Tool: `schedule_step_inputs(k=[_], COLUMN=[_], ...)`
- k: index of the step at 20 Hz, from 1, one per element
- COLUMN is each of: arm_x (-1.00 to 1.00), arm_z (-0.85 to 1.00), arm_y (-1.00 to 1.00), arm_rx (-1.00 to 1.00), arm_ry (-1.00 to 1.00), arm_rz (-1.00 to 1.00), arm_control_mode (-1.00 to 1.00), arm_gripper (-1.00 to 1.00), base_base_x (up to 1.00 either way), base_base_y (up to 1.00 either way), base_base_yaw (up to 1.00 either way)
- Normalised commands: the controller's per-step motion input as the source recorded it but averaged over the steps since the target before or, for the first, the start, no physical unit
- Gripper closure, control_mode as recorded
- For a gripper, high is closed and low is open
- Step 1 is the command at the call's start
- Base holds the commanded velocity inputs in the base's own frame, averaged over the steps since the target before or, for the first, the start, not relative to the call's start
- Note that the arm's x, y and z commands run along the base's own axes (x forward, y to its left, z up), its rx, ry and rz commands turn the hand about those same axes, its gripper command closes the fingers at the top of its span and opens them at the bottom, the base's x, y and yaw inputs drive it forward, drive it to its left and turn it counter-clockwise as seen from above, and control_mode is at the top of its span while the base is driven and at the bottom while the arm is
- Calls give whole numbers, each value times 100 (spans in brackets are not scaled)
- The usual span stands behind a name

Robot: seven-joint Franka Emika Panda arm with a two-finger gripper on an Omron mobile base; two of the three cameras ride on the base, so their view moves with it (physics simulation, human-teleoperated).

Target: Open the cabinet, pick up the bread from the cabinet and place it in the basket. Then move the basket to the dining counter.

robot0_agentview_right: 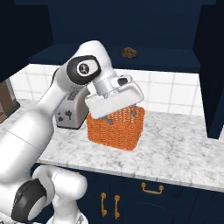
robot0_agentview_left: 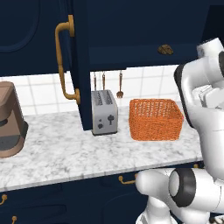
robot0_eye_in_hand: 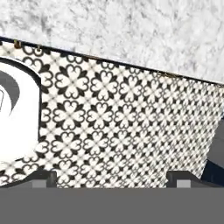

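The navy cabinet (robot0_agentview_left: 131, 26) stands open, its left door (robot0_agentview_left: 81, 65) swung out toward me with its brass handle (robot0_agentview_left: 61, 57). The bread (robot0_agentview_left: 165, 49) (robot0_agentview_right: 129, 53), a small brown roll, lies on the cabinet's shelf. Below it on the marble worktop sits the orange wicker basket (robot0_agentview_left: 155, 118) (robot0_agentview_right: 116, 131), with nothing in it. My gripper (robot0_agentview_right: 120, 116) (robot0_eye_in_hand: 113, 178) hangs open in front of the basket and well below the bread, pointing down, with nothing between its fingertips (robot0_eye_in_hand: 43, 178). The dining counter is out of view.
A silver toaster (robot0_agentview_left: 104, 113) stands left of the basket, and a brown coffee machine (robot0_agentview_left: 8, 120) further left. The cabinet's right door (robot0_agentview_right: 212, 65) juts out over the worktop (robot0_agentview_right: 175, 148). Patterned floor tiles (robot0_eye_in_hand: 118, 122) lie below the hand.
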Motion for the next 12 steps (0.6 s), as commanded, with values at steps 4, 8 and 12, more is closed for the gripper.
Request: schedule_step_inputs(k=[4,8,12], arm_x=[40,40,20], arm_z=[-3,1,0], arm_y=[8,25,37], arm_rx=[71,44,21], arm_ry=[7,-36,-67], arm_rz=[14,23,37], arm_control_mode=[-100,-100,-100], arm_gripper=[-100,-100,-100], base_base_x=[0,0,0], base_base_y=[0,0,0], base_base_yaw=[0,0,0])
